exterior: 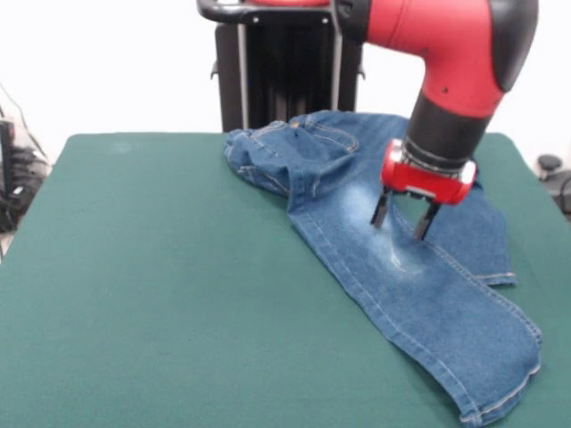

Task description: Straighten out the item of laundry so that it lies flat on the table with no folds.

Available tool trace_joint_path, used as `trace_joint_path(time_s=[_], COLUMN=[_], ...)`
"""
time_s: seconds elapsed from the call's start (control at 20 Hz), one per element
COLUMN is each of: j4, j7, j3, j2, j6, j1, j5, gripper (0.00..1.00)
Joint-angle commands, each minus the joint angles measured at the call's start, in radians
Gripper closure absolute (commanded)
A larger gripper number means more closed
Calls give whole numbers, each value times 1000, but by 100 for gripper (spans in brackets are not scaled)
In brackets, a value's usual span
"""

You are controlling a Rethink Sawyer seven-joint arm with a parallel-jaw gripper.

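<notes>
Jeans [393, 267]: small blue denim pair, lying on the right half of the green table [152, 285], running diagonally from the far middle toward the near right corner. Waistband end bunched and folded over at the far side, just in front of the black pedestal [285, 62]; orange-tan stitching visible there. One leg stretches long toward the near right edge, hem rumpled near the table's border. Second leg shorter in view, partly tucked under the first, its hem showing to the right. Pale faded patch on the thigh of the upper leg.

Gripper [403, 223]: hangs directly over that faded patch (red wrist collar, two dark fingers [380, 212] pointing down). Fingers spread apart with a clear gap, holding nothing; tips sit at or just above the denim, contact unclear. Red and black arm [455, 53] descends from upper right.

Left half of table bare felt.
</notes>
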Motion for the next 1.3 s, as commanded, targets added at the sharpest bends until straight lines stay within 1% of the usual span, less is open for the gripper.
trace_joint_path(time_s=[0.05, 0.15, 0.4, 0.5, 0.7, 0.9, 0.95, 1.3], j4=[4, 3, -33, -42, -46, -40, -40, -7], j7=[228, 222, 251, 256, 246, 224, 218, 203], j3=[160, 165, 97, 78, 77, 69, 62, 117], j2=[63, 66, 63, 62, 72, 82, 85, 72], j6=[-98, -87, 2, 15, 1, -58, -78, -120], j1=[-23, -25, 33, 47, 49, 54, 57, 19], j5=[79, 87, 104, 109, 117, 98, 88, 90], gripper=[0, 0, 0, 0, 0, 0, 100, 100])
